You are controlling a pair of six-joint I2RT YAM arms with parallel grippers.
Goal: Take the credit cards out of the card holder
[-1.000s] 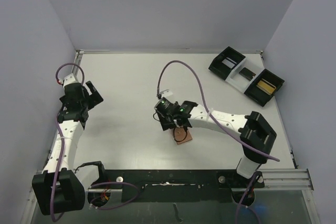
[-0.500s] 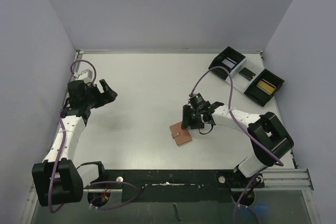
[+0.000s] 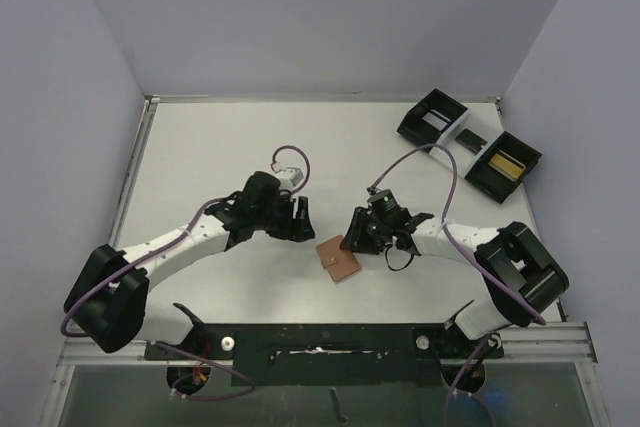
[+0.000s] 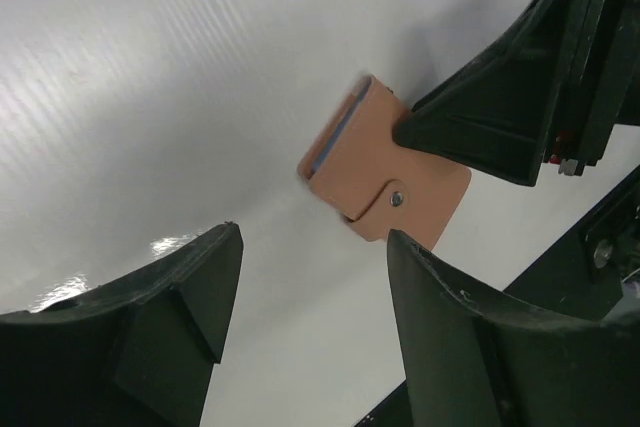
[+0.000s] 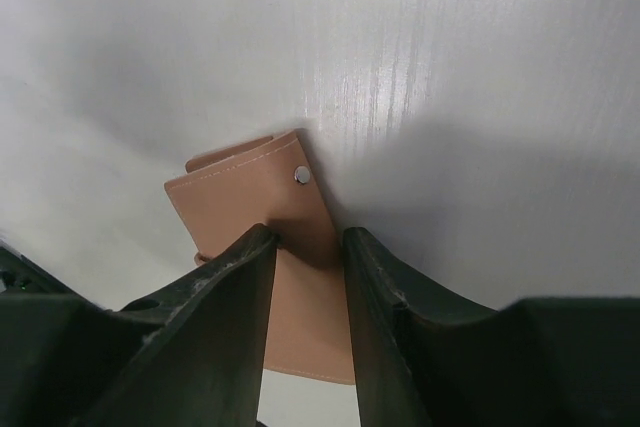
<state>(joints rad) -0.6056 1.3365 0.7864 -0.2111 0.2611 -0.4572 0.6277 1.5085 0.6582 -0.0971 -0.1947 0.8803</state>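
Observation:
The card holder [image 3: 338, 259], a tan leather wallet, lies closed on the table, its tab snapped shut. It also shows in the left wrist view [image 4: 385, 175] and the right wrist view [image 5: 300, 297]. My right gripper [image 3: 352, 240] is at its right edge; in the right wrist view [image 5: 305, 237] the jaws stand a narrow gap apart with the tips resting on the leather. My left gripper [image 3: 300, 219] is open and empty just left of the wallet, as the left wrist view [image 4: 312, 237] shows. The silver card [image 3: 433, 119], black card [image 3: 470, 139] and gold card [image 3: 508, 163] lie in the tray.
The black three-compartment tray [image 3: 415, 127] with a white middle stands at the back right corner. Grey walls close in the table on the left, back and right. A black rail [image 3: 320, 342] runs along the near edge.
My left arm has swung from the far left to the middle, ending beside the wallet. My right gripper has stayed at the wallet's right edge and the wallet has shifted slightly.

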